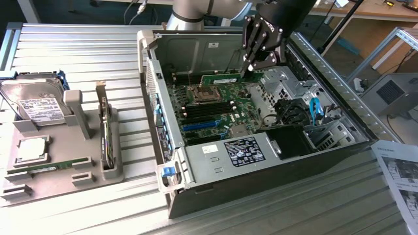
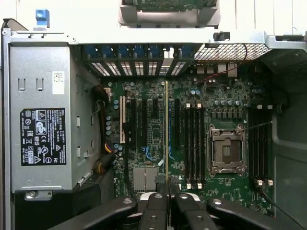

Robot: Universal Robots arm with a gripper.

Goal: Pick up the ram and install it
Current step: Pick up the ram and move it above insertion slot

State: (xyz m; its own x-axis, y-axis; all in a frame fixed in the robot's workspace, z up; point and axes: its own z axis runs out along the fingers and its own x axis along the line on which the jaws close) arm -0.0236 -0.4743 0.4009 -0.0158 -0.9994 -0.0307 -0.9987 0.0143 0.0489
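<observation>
In the exterior view the ram, a long thin green stick, hangs level over the far side of the motherboard inside the open computer case. My gripper is shut on the stick's end towards the exterior view's right. In the wrist view the ram appears edge-on as a thin line above the board, with my gripper clamped on its near end. The black memory slots lie beside the empty processor socket, apart from the stick.
A grey tray on the exterior view's left holds a hard drive, a square silver processor, a second green stick and an upright card. The power supply fills the case's near end. Papers lie at the right.
</observation>
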